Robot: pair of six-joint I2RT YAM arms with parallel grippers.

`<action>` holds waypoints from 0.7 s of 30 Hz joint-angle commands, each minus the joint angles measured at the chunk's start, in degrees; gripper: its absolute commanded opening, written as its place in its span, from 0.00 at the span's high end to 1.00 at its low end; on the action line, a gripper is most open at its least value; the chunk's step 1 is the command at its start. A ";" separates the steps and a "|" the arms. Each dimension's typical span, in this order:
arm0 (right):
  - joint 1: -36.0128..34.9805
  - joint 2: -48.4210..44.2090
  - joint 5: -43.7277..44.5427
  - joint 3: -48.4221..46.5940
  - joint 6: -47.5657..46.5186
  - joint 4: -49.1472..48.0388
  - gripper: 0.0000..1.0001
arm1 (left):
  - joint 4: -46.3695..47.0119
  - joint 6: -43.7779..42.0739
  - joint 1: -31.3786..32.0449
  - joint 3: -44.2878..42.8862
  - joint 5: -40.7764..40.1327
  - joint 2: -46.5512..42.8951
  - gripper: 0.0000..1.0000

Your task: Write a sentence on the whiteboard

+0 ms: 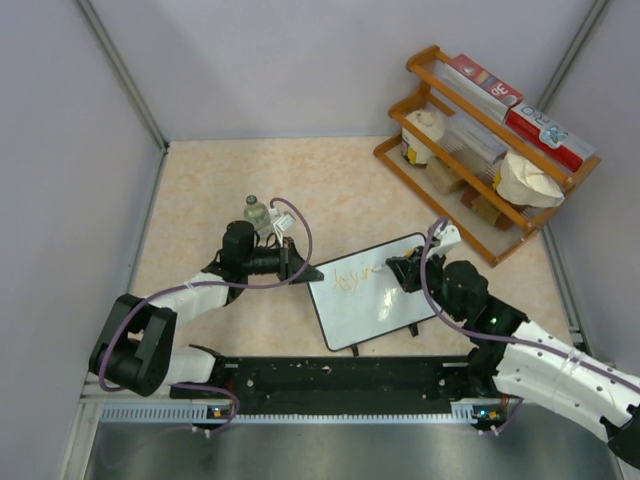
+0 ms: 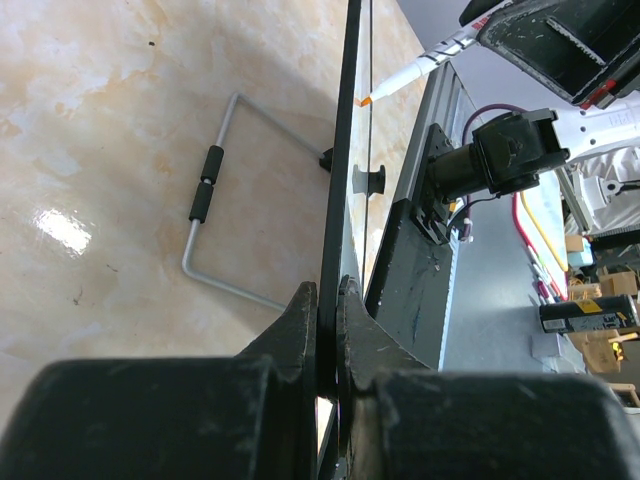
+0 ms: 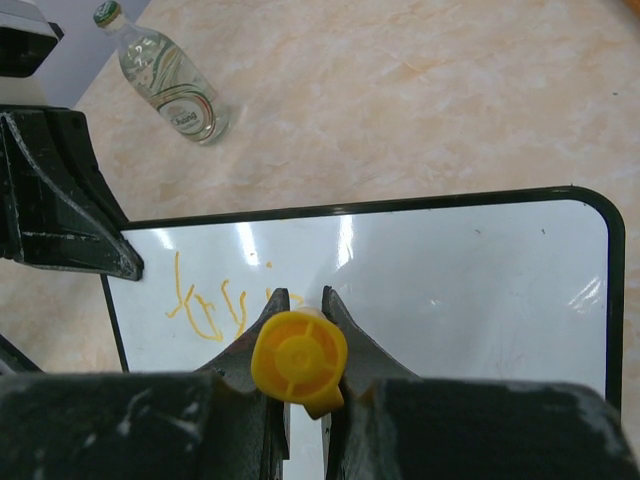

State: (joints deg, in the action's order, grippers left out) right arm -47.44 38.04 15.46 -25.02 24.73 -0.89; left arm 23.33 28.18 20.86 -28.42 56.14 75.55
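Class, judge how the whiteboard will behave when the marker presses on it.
The whiteboard looks thin but stiff, so probably little flex. It seems propped on a wire stand, so it could tip or slide on the smooth table; likely why the left pincer clamps its edge.

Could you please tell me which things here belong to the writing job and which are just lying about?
In use: whiteboard, orange sentence, marker in right tool, left tool clamping the board's edge.
Lying about: bottle, stocked wooden rack.
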 commanded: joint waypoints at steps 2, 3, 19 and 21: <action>0.68 -0.95 -0.26 1.81 0.58 2.47 1.00 | -4.08 -8.06 -0.21 1.44 -7.71 1.80 1.00; 0.68 -1.21 -0.35 2.07 0.67 2.55 1.00 | -4.08 -8.06 -0.12 1.53 -7.62 1.88 1.00; 0.68 -4.73 -2.80 -0.29 1.02 3.08 1.00 | -4.00 -7.97 -0.21 1.44 -7.80 1.88 1.00; 0.77 -6.74 -3.07 -1.34 1.28 3.00 1.00 | -4.08 -8.06 -0.21 1.53 -7.80 1.97 1.00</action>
State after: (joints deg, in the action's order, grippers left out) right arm -47.42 34.39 13.23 -22.92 26.09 1.23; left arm 23.40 28.16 20.86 -28.42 56.18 75.55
